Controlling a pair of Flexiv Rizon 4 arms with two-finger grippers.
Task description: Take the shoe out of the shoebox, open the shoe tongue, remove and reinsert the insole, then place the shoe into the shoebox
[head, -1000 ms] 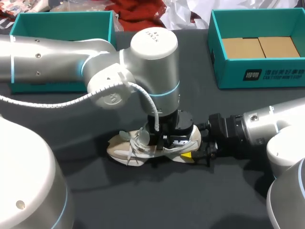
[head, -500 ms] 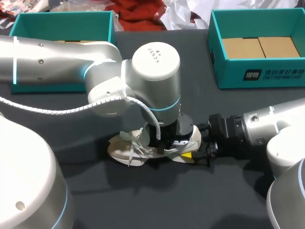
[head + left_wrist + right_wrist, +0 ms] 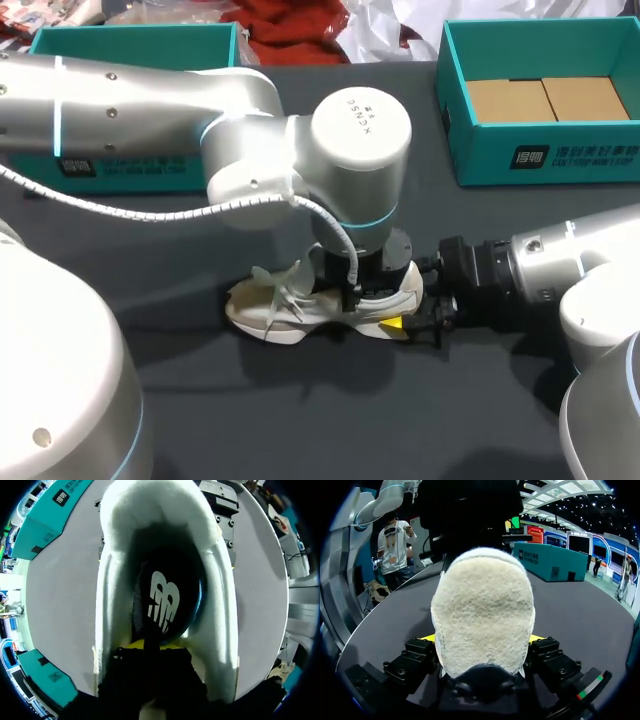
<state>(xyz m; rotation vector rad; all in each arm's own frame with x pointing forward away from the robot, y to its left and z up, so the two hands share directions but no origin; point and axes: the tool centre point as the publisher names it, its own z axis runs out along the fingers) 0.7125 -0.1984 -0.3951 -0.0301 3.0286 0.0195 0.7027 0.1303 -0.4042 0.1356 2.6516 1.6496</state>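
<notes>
while one shoe (image 3: pixel 270 305) lies on the surface (image 3: pixel 300 420), apart from two teal shoeboxes (image 3: pixel 130 45) (image 3: pixel 540 155), the right gripper (image 3: pixel 400 325) clamps its heel with both fingers; the left gripper (image 3: pixel 155 644) sits in its opening, grip i cannot tell.

Cream shoe (image 3: pixel 262 310) upright, well apart from open teal shoebox (image 3: pixel 520 160); dark insole (image 3: pixel 165 602) inside shoe.

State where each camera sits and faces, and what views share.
Head view: above and behind, looking down on the table; left arm and right arm show.
Left wrist view: on that wrist, looking into the shoe at its insole; left gripper at the opening.
Right wrist view: on that wrist, facing the shoe's heel; right gripper clasps it.
All share the shoe.
</notes>
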